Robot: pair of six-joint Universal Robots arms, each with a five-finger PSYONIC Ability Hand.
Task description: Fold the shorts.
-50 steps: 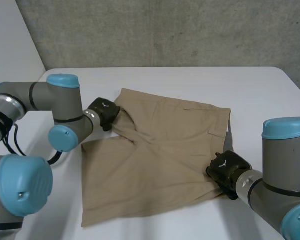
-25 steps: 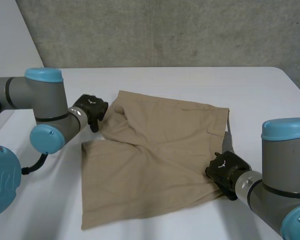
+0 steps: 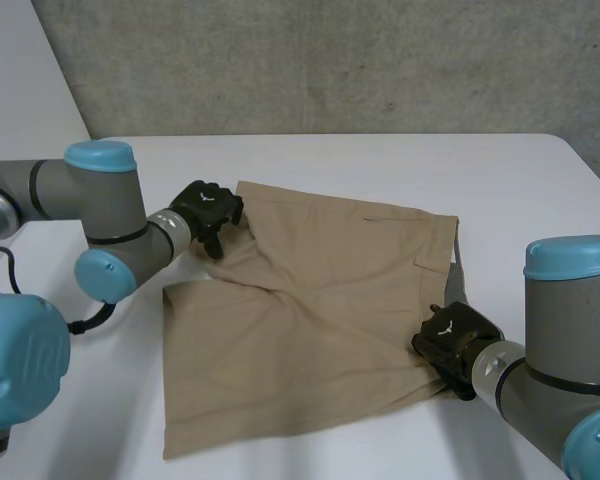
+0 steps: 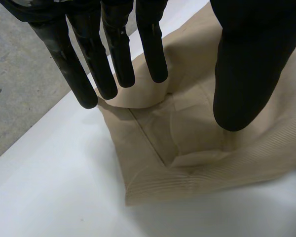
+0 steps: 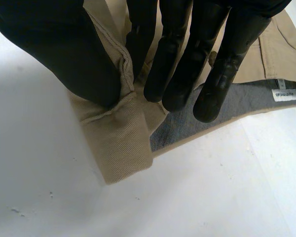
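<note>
Tan shorts (image 3: 310,310) lie spread on the white table (image 3: 510,180), with one part folded over the rest. My left hand (image 3: 206,208) hovers at their far left corner. Its fingers (image 4: 113,54) are straight and spread away from the thumb, just above the rumpled corner (image 4: 187,143), holding nothing. My right hand (image 3: 450,338) sits at the near right edge of the shorts. There its thumb (image 5: 54,44) and fingers pinch a folded band of the tan cloth (image 5: 118,143). Grey inner lining with a small label (image 5: 284,94) shows beside those fingers.
A concrete wall (image 3: 330,60) runs behind the table's far edge. Bare white tabletop lies left of the shorts (image 3: 110,380) and beyond them. Both arms reach in from the near corners.
My left hand has opened and let go of the far left corner, which now lies on the table. Its arm swung left, then back. The right hand has stayed put.
</note>
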